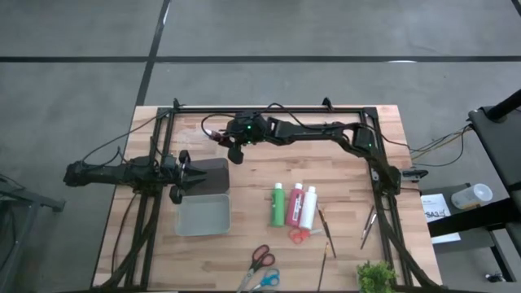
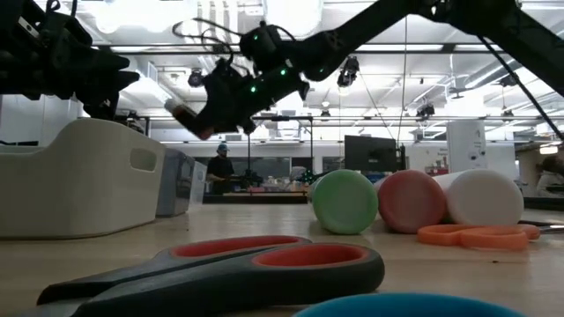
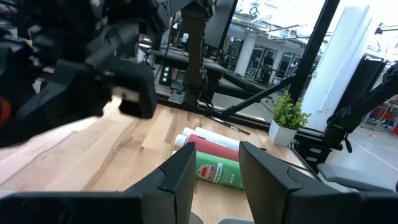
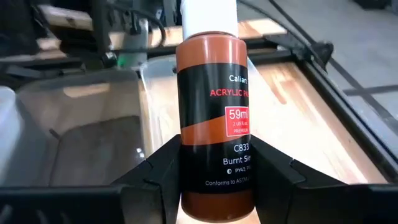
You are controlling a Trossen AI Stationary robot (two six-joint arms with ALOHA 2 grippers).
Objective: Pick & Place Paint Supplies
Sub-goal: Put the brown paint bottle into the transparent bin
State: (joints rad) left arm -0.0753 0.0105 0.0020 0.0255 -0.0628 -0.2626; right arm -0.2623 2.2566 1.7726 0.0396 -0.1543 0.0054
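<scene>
Bright overhead ceiling lights — near scissors (image 2: 220, 273) blurred, soft shadows.

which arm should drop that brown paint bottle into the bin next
The right arm. Its gripper already clamps the brown paint bottle above the table near the bin. The left gripper hovers open and empty over the bin.

Left gripper (image 3: 216, 177) fingers seen apart over light wooden tabletop (image 3: 93, 155); green (image 3: 217, 175), red (image 3: 214, 150) and white (image 3: 217, 138) paint bottles lying side by side; small potted green plant (image 3: 287, 118) beyond.

Scissors (image 1: 261, 258), potted plant (image 1: 375, 277) (table's near edge)
</scene>
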